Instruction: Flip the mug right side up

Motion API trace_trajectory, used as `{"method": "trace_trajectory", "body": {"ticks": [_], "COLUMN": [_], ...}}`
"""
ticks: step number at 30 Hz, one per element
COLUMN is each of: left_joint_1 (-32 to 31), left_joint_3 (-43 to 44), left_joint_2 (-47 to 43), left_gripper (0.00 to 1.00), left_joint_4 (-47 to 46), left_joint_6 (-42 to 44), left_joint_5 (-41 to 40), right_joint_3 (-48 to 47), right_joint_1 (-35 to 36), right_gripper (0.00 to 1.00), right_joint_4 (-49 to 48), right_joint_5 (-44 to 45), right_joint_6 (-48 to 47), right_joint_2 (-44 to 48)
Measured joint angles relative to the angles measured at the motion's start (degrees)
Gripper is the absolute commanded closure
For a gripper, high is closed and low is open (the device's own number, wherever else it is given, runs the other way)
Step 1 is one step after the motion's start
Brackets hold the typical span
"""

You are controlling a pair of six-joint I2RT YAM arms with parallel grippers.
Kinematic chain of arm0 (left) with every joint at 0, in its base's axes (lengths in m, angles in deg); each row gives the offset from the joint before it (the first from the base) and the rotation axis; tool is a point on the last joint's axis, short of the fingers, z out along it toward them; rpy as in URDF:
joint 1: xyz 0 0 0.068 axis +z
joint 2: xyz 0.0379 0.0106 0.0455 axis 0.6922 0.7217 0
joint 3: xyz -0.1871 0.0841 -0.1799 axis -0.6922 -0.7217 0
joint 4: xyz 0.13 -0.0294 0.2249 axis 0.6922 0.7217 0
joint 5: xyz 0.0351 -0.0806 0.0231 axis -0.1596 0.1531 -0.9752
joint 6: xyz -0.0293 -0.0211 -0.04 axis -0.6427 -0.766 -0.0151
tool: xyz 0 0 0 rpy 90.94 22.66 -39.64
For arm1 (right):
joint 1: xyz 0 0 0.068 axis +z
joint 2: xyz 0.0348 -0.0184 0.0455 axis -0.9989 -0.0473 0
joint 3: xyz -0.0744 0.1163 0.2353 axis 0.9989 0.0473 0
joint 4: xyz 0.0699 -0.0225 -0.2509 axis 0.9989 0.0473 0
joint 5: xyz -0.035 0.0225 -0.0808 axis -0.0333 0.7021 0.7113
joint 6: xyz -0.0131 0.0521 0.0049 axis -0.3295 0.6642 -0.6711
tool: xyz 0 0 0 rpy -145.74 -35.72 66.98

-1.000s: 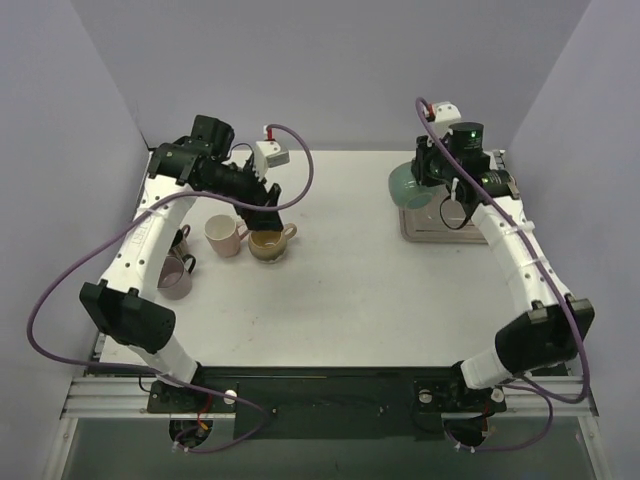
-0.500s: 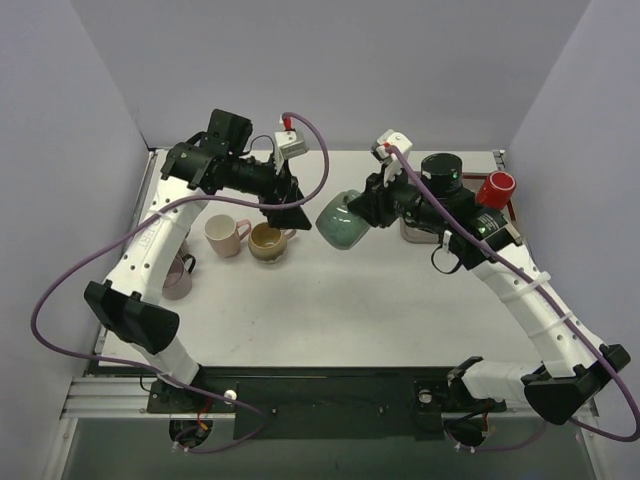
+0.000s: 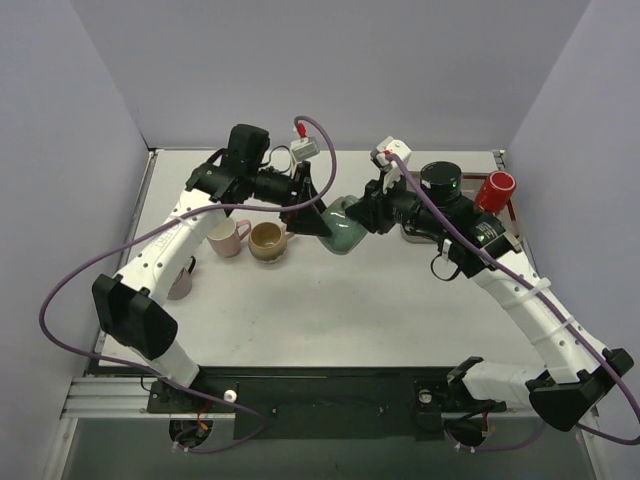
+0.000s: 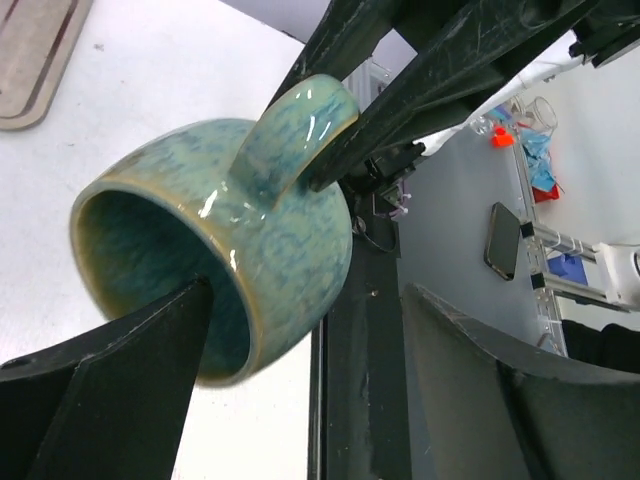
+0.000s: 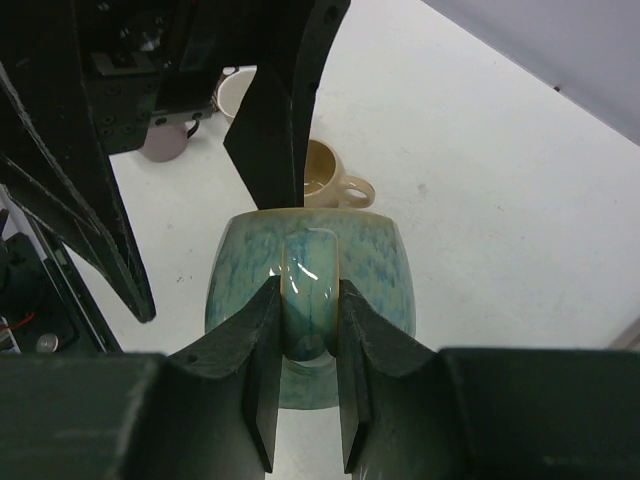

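Right end effector (image 5: pixel 305 300) is clamped on the handle of the teal mug (image 3: pixel 345 225), holding it in the air over the back middle of the desk (image 3: pixel 350 310). The mug lies on its side, mouth toward the left arm, so it's not upright yet. Left end effector (image 4: pixel 305 300) stands wide apart, straddling the rim: one finger at the mouth, the other out past the wall, no grip there. The lift looks done. What's left, I'd judge, is a handover or a wrist turn, then setting it down on its base.
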Motion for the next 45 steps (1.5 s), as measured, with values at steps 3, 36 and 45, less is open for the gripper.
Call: {"method": "trace_trajectory", "body": {"ticks": [3,36,45], "left_joint_1": [-1.3,-3.7,18.7], "left_joint_3": [-3.0,-16.6,-32.5], "left_joint_2": [0.0,-7.5,-13.2], "left_gripper": [0.26,1.00,1.00], "left_joint_4": [-6.2,15.5,17.8], "left_joint_6": [-5.7,10.8,19.1], "left_joint_5": [1.4,-44.9,-50.3], "right_joint_3": [1.0,15.6,5.9], "right_joint_1": [0.0,-2.3,-22.1], "right_gripper": [1.00,0.29,0.29], "right_joint_4": [-1.7,-4.7,1.0], "right_joint_5": [0.1,18.9,29.4], "right_joint_6": [0.9,5.7,8.2], "right_joint_2": [0.0,3.4,-4.3]}}
